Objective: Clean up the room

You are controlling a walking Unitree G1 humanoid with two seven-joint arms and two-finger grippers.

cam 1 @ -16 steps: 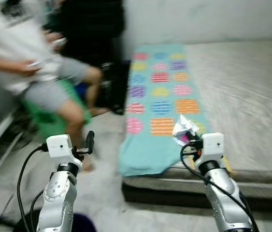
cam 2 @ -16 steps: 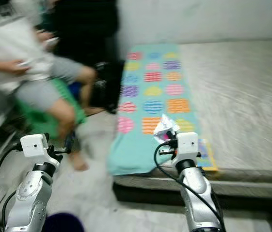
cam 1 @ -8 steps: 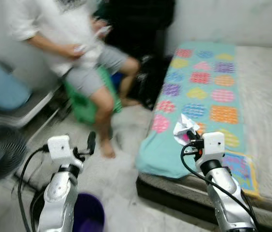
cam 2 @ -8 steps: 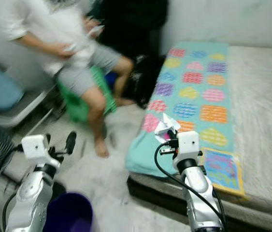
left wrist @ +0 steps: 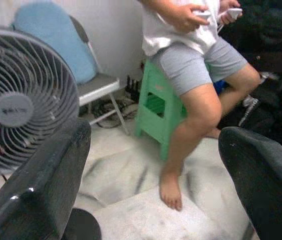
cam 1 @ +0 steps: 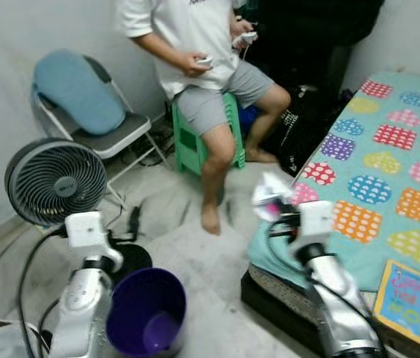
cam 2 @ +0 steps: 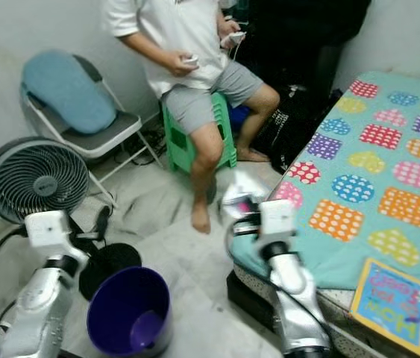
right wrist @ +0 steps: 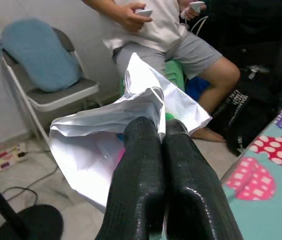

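Crumpled paper (right wrist: 146, 107) | R gripper (right wrist: 158, 131) pinching it | L gripper (left wrist: 151, 165) fingers apart | purple bin (cam 1: 146, 313) below

A bucket (cam 1: 146, 312) stands on the floor (cam 1: 195, 253) between the 2 arms, just beside the left arm. Behind it stands a fan (cam 1: 49, 183), with a folding chair (cam 1: 101, 134) further back against the wall; a cushion (cam 1: 75, 89) rests on the chair. To the right of the chair a person (cam 1: 202, 52) sits on a stool (cam 1: 195, 138). The bed (cam 1: 359, 194) lies at the right, with a book (cam 1: 411, 302) on its near edge. The right gripper (right wrist: 161, 132), forward of the bed's left edge, pinches what appears to be crumpled paper (right wrist: 130, 120).
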